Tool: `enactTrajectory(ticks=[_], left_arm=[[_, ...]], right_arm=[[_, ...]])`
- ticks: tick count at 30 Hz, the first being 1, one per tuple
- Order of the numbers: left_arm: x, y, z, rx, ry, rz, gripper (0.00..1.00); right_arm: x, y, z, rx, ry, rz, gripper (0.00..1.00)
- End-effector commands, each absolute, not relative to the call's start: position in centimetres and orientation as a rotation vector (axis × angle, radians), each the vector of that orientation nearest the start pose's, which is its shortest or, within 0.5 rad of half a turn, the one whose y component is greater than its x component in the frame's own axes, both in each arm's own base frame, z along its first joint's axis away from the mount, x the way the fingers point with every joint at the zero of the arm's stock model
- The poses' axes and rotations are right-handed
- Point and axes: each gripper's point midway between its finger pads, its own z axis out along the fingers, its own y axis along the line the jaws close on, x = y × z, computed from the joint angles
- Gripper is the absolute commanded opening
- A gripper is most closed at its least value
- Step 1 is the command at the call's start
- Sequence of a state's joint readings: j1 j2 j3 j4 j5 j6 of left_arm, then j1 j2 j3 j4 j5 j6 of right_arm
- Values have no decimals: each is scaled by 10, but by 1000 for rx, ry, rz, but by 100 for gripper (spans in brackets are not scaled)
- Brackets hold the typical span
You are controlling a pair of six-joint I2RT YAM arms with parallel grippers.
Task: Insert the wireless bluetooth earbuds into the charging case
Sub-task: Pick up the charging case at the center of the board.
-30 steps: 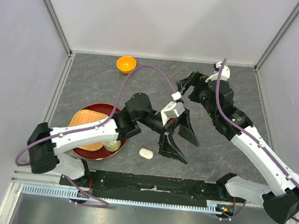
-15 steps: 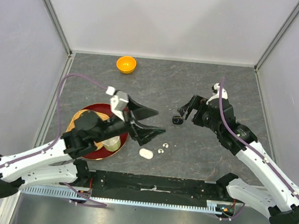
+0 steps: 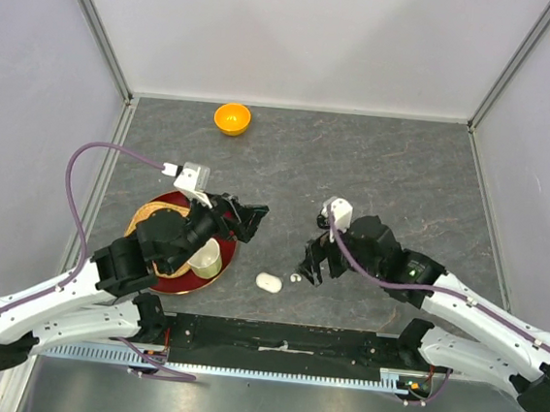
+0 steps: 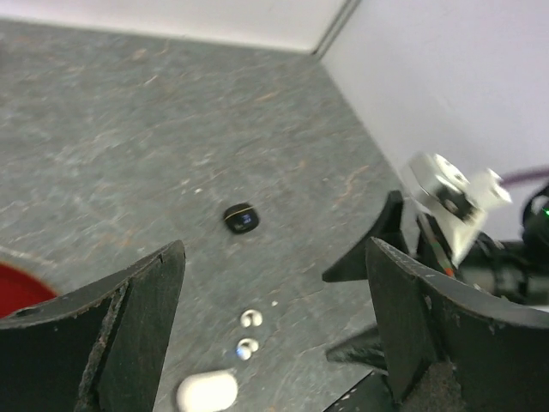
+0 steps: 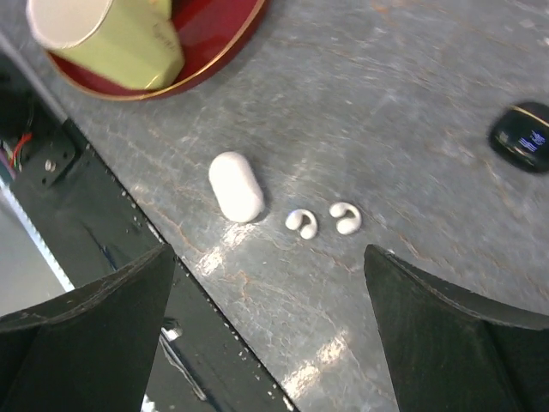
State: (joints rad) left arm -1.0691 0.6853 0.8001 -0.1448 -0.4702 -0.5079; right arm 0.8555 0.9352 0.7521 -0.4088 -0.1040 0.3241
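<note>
Two white earbuds (image 5: 302, 223) (image 5: 346, 217) lie side by side on the grey table, just right of a closed white charging case (image 5: 236, 186). In the top view one bud (image 3: 295, 278) shows beside the white case (image 3: 268, 282). A closed black case (image 5: 521, 137) lies farther back; it also shows in the left wrist view (image 4: 241, 217). No black buds are in view. My right gripper (image 3: 310, 265) hovers open and empty just right of the white buds (image 5: 268, 253). My left gripper (image 3: 248, 217) is open and empty at the red plate's far edge, facing the buds (image 4: 274, 249).
A red plate (image 3: 163, 202) at the near left holds a woven mat (image 3: 151, 223) and a green cup (image 3: 207, 261). An orange bowl (image 3: 232, 118) stands at the back. The black base rail (image 3: 282, 339) runs along the near edge, close to the white case.
My left arm has swung back from the table's middle to the plate. My right arm has come from farther back down to the near middle, beside the white buds. The buds and cases lie still.
</note>
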Motion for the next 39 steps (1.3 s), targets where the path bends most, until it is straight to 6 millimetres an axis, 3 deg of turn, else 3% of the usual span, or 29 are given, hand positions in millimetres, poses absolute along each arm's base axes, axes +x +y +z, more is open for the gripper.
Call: enactTrajectory(ticks=[1,5,7,8,11,15,20,39], left_arm=[[206,-201,316,-58,1755,-694,91],[208,-192,309,-88,1796,-633,92],[210,-182,301,-97,1826,-576,92],[213,-174,300,-120,1827,-553,92],[221,-160,290,-147,1849,-518,92],[228,-165,278,-98,1904,-595,93],[236,-164,266,-98,1935,-579,93],[231,-149,251,-105,1946,-593,94]], right_arm=[[176,268,184,-854,1883,754,98],[177,271,173,-845,1821,765,97],[174,279,175,-871,1766,786,94],[172,278,165,-894,1765,781,94],[172,286,159,-900,1735,791,93],[172,298,149,-964,1706,754,92],[161,313,118,-1133,1697,734,92],[150,344,54,-1426,1612,695,88]])
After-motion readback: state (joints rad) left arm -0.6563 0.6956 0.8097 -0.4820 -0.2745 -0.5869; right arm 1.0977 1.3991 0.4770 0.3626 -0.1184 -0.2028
